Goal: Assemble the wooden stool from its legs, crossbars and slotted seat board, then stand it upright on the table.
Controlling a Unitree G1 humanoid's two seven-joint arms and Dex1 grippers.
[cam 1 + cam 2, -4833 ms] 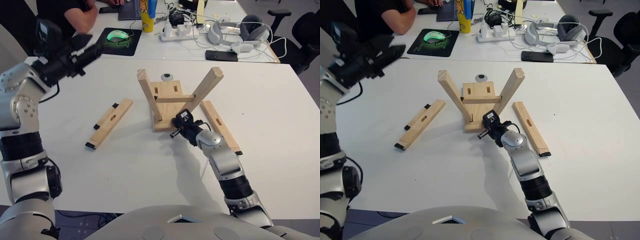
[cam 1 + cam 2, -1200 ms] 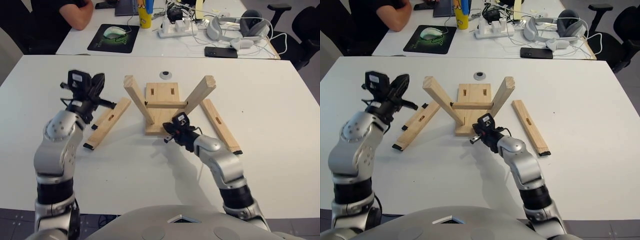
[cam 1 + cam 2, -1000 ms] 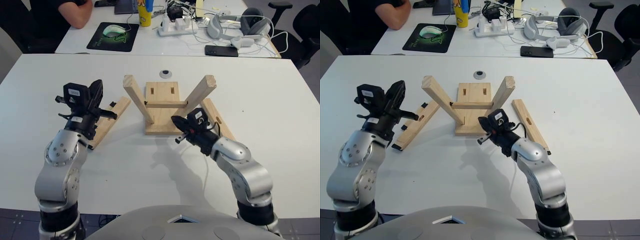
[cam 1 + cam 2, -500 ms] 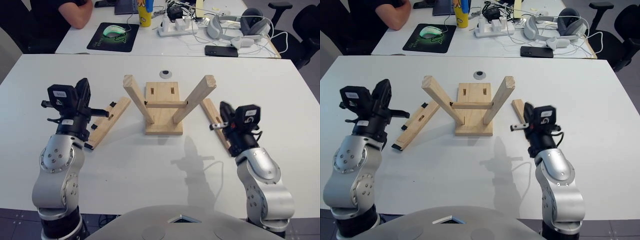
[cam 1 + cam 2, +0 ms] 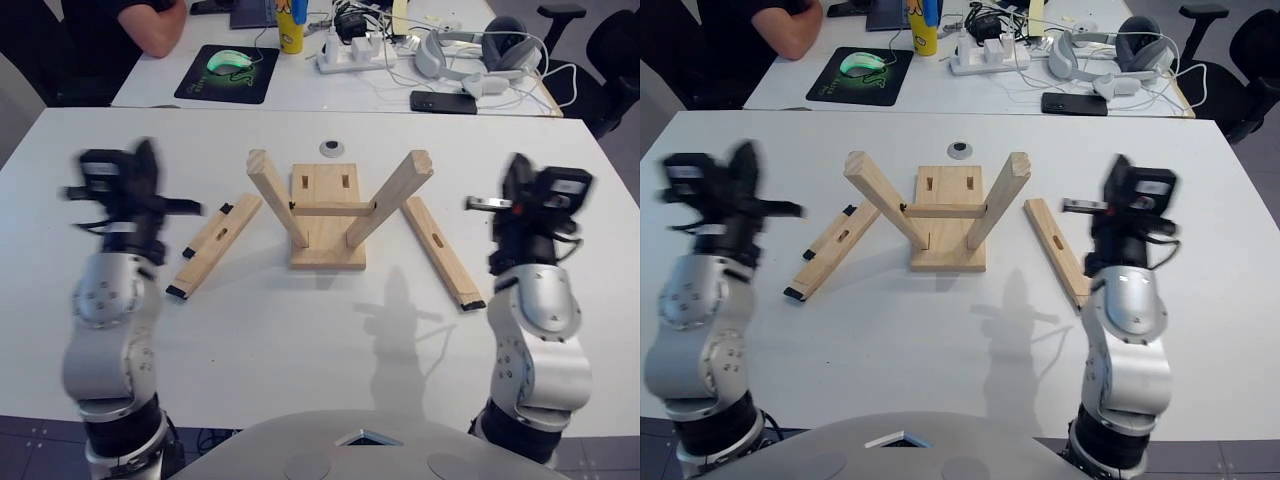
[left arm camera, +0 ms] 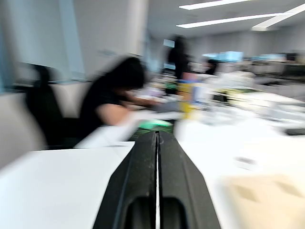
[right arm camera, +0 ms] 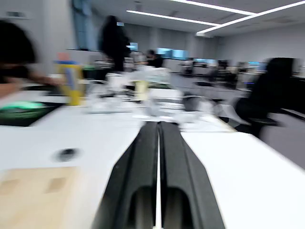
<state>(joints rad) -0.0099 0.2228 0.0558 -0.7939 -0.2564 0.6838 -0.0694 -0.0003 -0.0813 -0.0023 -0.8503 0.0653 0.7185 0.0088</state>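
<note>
Middle of the white counter [image 5: 300,330]: half-built pale wooden stool [image 5: 327,235], lying upside down; its flat slotted seat board [image 5: 325,255] rests on the counter; left standing leg [image 5: 272,190] and right standing leg [image 5: 392,195] splay upward from it, with a thin wooden crossbar [image 5: 330,209] between them
Loose parts: slotted wooden leg on the left [image 5: 215,245] lies flat just beside the stool; slotted wooden leg on the right [image 5: 440,250] lies flat on the other side
Left pincer [image 6: 157,136]: fingers pressed together, holding nothing; raised off the counter, out to the left
Right pincer [image 7: 158,125]: fingers likewise closed on nothing; raised, out to the right
Change: the right arm has drawn back and up; a second ago the right pincer was at the seat board's near edge and the left was held high at the far left; the wood has not shifted
Meaning: probably a pause between steps; roughly half built; two legs left to fit, then turning it upright
</note>
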